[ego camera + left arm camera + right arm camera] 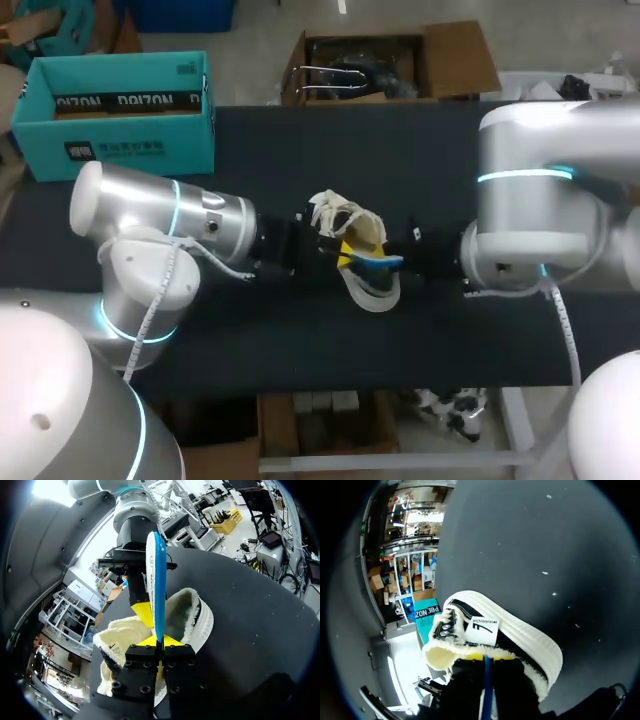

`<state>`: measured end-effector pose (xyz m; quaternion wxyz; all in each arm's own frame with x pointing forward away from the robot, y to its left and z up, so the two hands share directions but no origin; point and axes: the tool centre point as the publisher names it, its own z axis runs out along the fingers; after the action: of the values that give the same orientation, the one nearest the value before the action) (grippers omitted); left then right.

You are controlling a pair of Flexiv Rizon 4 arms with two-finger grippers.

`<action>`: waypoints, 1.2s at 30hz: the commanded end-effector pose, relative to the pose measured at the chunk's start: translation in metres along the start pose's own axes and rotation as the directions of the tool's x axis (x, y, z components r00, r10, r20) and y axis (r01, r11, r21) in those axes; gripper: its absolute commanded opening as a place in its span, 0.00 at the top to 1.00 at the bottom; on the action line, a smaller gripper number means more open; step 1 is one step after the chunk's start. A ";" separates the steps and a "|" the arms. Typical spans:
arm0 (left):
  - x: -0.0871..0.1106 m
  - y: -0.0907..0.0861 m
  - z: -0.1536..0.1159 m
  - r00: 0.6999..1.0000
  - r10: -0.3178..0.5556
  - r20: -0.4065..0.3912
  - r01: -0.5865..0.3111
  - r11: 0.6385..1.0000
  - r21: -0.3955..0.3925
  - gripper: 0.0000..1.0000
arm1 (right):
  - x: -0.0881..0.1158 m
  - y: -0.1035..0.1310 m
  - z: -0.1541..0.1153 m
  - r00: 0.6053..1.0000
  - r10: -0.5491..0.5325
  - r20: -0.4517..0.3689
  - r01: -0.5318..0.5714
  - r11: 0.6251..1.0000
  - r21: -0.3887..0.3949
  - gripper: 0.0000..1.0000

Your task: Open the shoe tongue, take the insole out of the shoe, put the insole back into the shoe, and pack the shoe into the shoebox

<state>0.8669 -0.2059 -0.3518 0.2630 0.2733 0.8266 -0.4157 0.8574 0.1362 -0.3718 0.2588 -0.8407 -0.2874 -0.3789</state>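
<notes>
**Hazards**
- Insole (158,575): thin and flexible, and pinched by both grippers. It could buckle or snag on the fleece lining if it is pressed in askew.
- Shoe (365,230): tilted, with its opening toward the left gripper (161,641), and nothing visibly pins it. A push from the insole could skid it across the table (300,150).
- The two grippers are close together at the shoe, so a knock between them is possible.

**Positions**
- Shoe: around the middle of the tabletop, between the two arms.
- Left gripper: almost closed, with both yellow tips clamped on the insole's near end.
- Insole: runs edge-on straight ahead of the left gripper, across the shoe's opening. Whether any of it sits inside the shoe cannot be told.
- Right gripper (408,262): just beside the shoe on the side opposite the left gripper. The insole's edge lies along its midline in its own view, pinched between its fingers.
- Shoebox (120,110): open at the far left corner, well apart from the shoe.
</notes>
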 end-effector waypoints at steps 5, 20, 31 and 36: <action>-0.002 0.011 0.006 1.000 -0.019 -0.002 0.019 0.999 -0.026 1.00 | 0.002 0.013 0.015 0.998 0.007 0.056 -0.007 1.000 0.012 1.00; -0.003 0.001 0.007 1.000 -0.020 0.012 0.020 1.000 0.010 0.82 | 0.000 0.013 0.004 0.998 0.033 0.053 -0.031 0.999 -0.045 1.00; -0.003 0.003 0.013 1.000 -0.012 0.009 0.012 1.000 0.000 1.00 | -0.004 0.011 -0.002 0.997 0.058 0.051 -0.054 0.996 -0.069 0.44; -0.004 0.008 0.009 1.000 -0.017 0.017 0.017 1.000 -0.006 1.00 | -0.008 0.007 -0.016 0.996 0.067 0.060 -0.061 0.993 -0.106 0.56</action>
<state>0.8749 -0.2112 -0.3551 0.2657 0.2630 0.8285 -0.4170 0.8605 0.1209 -0.3730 0.2258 -0.8736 -0.2534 -0.3487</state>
